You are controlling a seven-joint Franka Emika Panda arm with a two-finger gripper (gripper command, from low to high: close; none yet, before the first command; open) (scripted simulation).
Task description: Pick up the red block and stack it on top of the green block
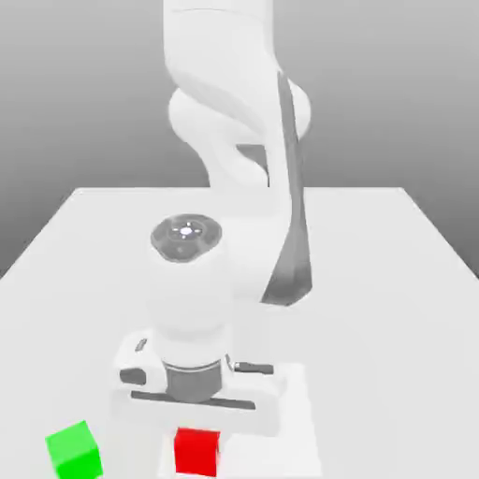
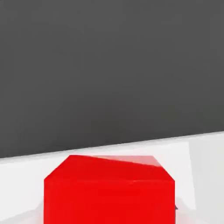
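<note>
fingers (image 2: pixel 36 215): closed on red block (image 1: pixel 196 453) | green block (image 1: pixel 74 453): apart from red, toward the exterior view's left | arm (image 1: pixel 248 140): above counter (image 1: pixel 374 327)

Cropped at the edges, partly covered.
In the exterior view, see the green block (image 1: pixel 75 454) clipped at lower left, the arm (image 1: pixel 220 47) cut off at top centre; in the hand view, find the red block (image 2: pixel 109 201) cropped, a dark speck (image 2: pixel 176 207) too small to identify.
</note>
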